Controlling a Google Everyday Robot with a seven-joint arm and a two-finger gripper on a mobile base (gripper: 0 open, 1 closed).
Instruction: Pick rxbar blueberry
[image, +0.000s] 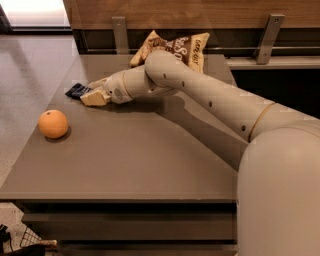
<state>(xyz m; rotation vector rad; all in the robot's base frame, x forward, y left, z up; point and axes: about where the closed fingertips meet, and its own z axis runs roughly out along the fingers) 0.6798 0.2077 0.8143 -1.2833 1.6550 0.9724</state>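
The rxbar blueberry (76, 90) is a small flat dark navy wrapper lying near the table's left edge, towards the back. My gripper (93, 92) reaches in from the right at table height. Its tip is right at the bar's right end and covers part of the bar. Only the bar's left part shows. The arm (210, 95) stretches across the table from the lower right.
An orange (53, 123) sits on the grey-brown table (130, 160) in front of the bar, near the left edge. A large tan-and-brown chip bag (187, 47) leans at the back, behind the arm. A wooden wall with metal brackets stands behind the table.
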